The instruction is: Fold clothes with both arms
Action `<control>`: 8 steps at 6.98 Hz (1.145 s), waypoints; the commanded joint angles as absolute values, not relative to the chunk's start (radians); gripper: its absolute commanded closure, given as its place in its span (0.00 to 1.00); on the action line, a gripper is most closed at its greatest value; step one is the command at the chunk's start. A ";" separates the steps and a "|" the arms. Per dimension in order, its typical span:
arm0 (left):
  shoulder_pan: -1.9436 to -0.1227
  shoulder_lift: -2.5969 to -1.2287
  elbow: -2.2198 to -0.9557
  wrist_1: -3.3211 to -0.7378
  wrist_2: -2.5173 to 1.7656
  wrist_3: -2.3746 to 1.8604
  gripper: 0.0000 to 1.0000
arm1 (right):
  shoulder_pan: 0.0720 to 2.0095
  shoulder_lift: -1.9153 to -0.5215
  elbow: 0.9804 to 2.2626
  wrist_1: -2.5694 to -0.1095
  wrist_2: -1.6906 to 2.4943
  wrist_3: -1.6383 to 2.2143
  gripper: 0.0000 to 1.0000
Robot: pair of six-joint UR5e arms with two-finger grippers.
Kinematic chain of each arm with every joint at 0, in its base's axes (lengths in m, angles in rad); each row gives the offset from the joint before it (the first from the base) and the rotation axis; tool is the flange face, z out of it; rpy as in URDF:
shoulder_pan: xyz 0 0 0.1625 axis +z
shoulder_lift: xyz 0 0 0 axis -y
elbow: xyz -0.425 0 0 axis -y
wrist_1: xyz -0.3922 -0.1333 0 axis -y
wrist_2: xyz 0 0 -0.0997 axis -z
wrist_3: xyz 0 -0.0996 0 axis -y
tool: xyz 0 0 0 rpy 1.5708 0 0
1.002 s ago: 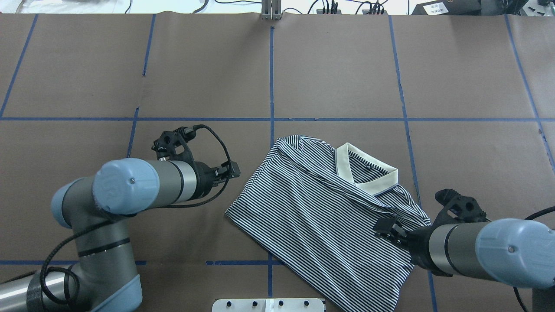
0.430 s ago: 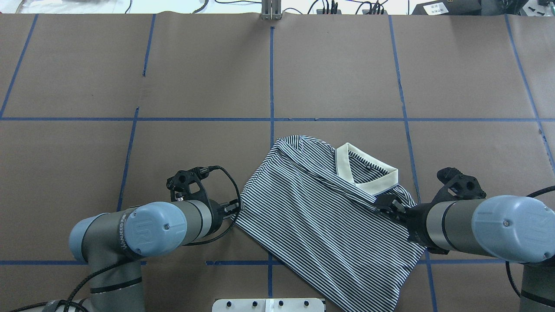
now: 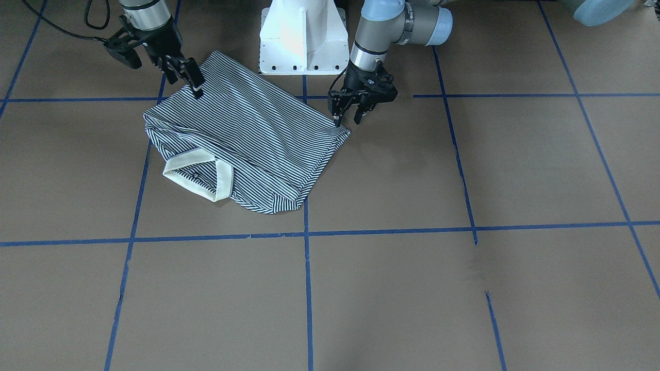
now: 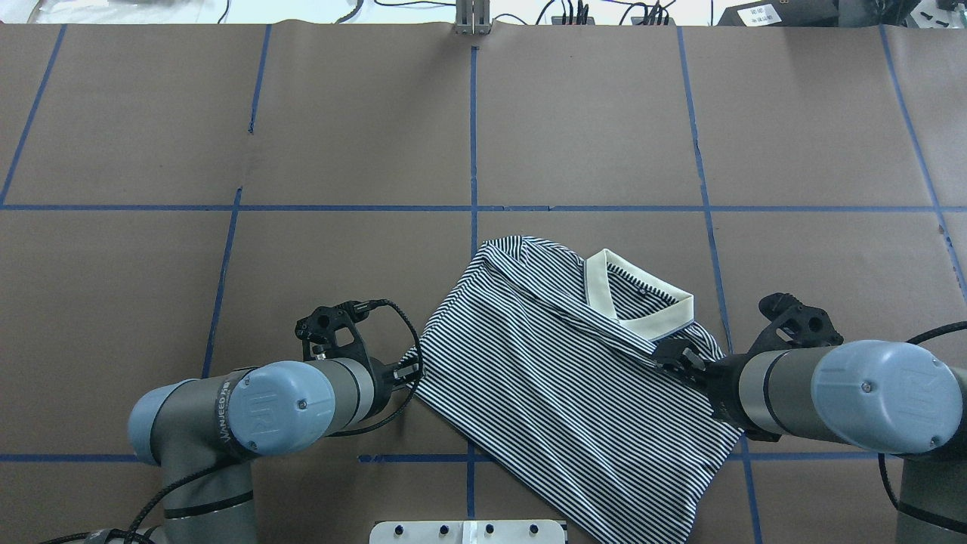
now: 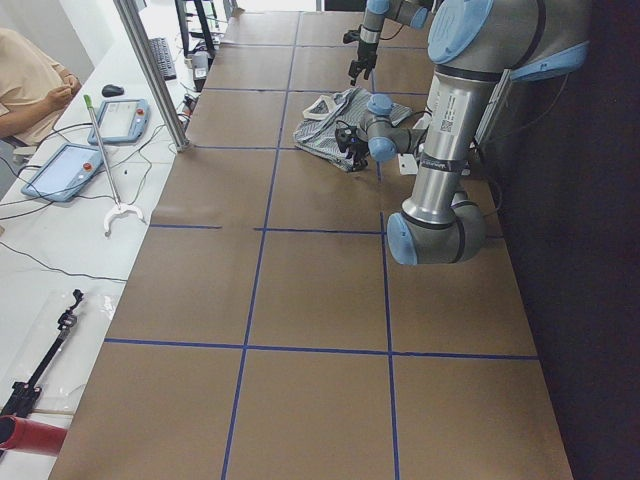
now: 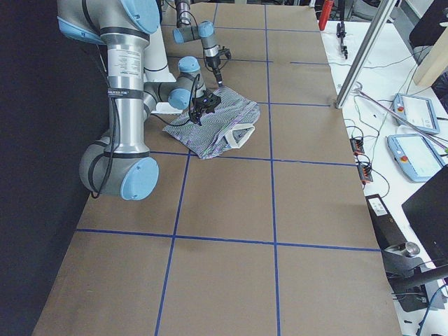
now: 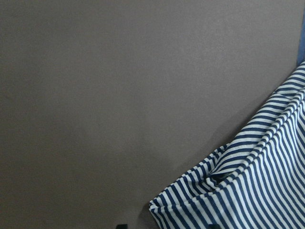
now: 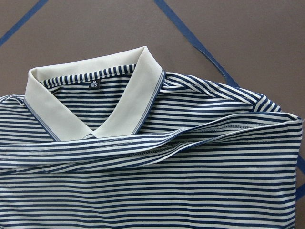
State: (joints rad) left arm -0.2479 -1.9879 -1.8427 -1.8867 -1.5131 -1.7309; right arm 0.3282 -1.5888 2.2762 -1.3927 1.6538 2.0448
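The navy-and-white striped polo shirt (image 4: 544, 378) lies folded and slanted on the brown table, its cream collar (image 4: 642, 298) toward the far right. My left gripper (image 3: 346, 121) stands open at the shirt's left corner (image 7: 238, 195), fingers apart just over the hem, holding nothing. My right gripper (image 3: 195, 87) is over the shirt's right edge below the collar (image 8: 95, 100), fingertips hovering above the striped cloth. It looks open and holds no lifted cloth. In the overhead view the left gripper (image 4: 410, 370) and right gripper (image 4: 676, 357) flank the shirt.
The robot's white pedestal base (image 3: 301, 38) stands close behind the shirt. Blue tape lines (image 4: 474, 136) grid the brown table. An aluminium post (image 4: 472, 17) is at the far edge. A person (image 5: 30, 75) sits at a side bench with tablets (image 5: 120, 118).
The left arm swung toward the robot and brought its gripper to the shirt's left corner. The right gripper moved up the shirt's right edge toward the collar, then nearly stopped.
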 commanded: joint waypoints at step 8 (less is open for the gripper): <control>-0.280 -2.016 -1.808 -1.867 -1.480 -1.710 1.00 | 0.333 -1.583 2.275 -1.391 1.652 2.045 0.00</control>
State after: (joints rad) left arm -0.2596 -2.0201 -1.7988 -1.8816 -1.4796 -1.7167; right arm 0.3301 -1.5846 2.2749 -1.3920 1.6519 2.0448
